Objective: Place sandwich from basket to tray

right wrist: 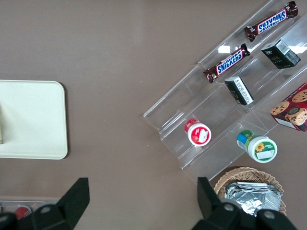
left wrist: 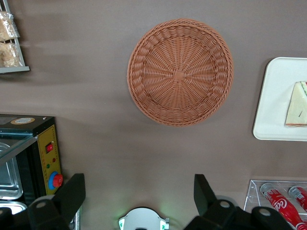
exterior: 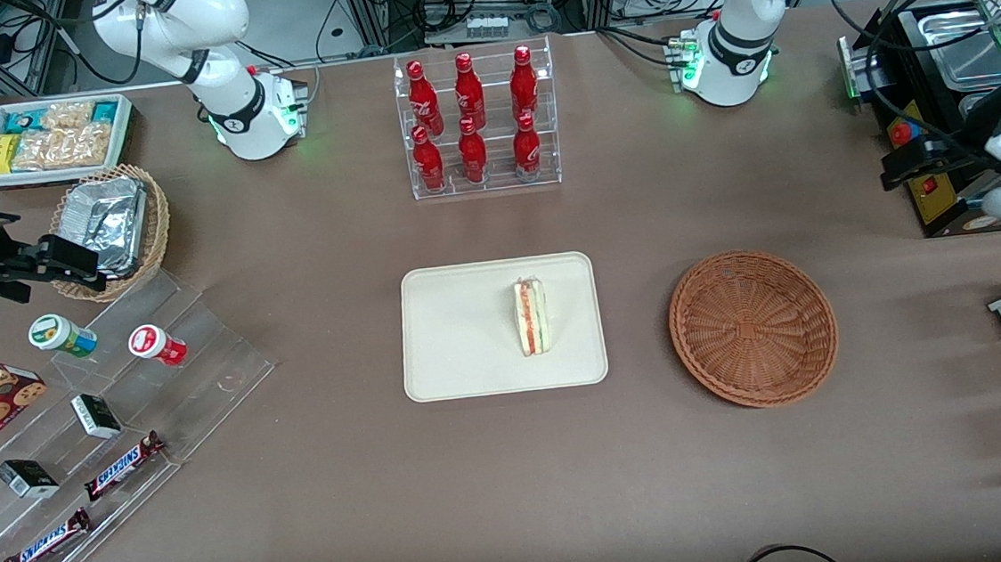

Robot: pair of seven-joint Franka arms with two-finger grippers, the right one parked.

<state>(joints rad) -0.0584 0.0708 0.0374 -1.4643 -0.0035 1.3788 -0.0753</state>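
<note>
Two dark fingers [left wrist: 72, 194] of the left arm's claw [left wrist: 139, 194] stand wide apart with nothing between them; the claw is released and hangs high above the brown surface [exterior: 517, 494], toward the working arm's end. Directly below its camera lies the basket [left wrist: 180, 72], reddish-brown wicker, with no contents. Beside the basket, toward the parked arm's end, the tray [exterior: 460, 329] rests flat. The sandwich [exterior: 532, 317] sits on the tray, near the middle, slightly toward the basket, its red, orange and green layers facing up. Judged from this layout, the transfer appears complete. The sandwich is likely light, soft and easily crushed; any further handling calls for a gentle grip across the two bread faces, not across the filling. A rack of red bottles [exterior: 479, 122] stands farther from the front camera.
</note>
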